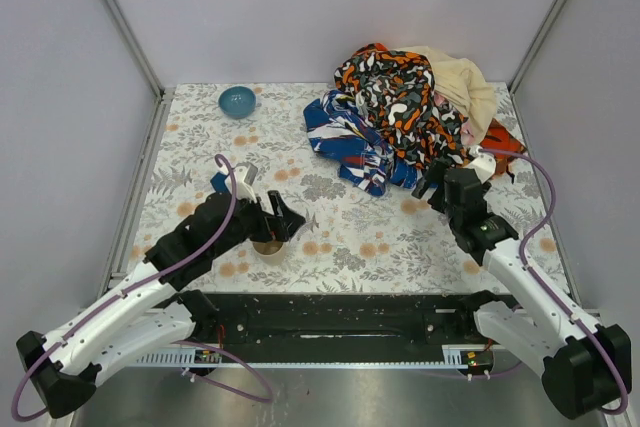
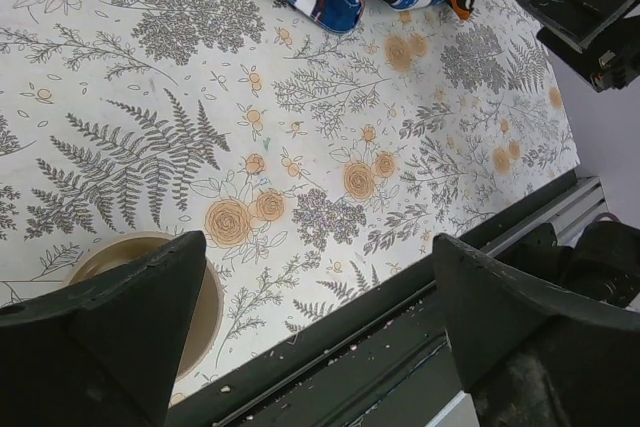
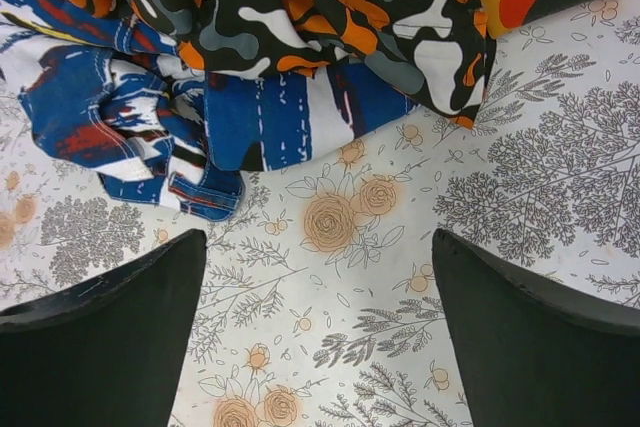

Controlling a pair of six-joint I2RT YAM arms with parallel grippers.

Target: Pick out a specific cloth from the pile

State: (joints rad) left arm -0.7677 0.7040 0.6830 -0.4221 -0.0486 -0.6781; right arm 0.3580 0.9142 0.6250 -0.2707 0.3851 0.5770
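My right gripper (image 1: 435, 177), spread, faces the pile (image 1: 400, 107) at upper right. The cloth, in plain view, should be soft and light: pinch a fold.

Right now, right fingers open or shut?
Open: right fingers stand wide apart, only table showing between them.

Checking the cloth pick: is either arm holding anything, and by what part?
Nothing is held. The left gripper and right gripper both show open, empty jaws.

Light: bright, even, diffuse, from overhead.
Shadows: soft and faint, just under the left gripper (image 1: 284, 219).
Focus: sharp ahead of the right gripper (image 3: 318, 239); its fingers (image 3: 100, 347) dark, featureless.
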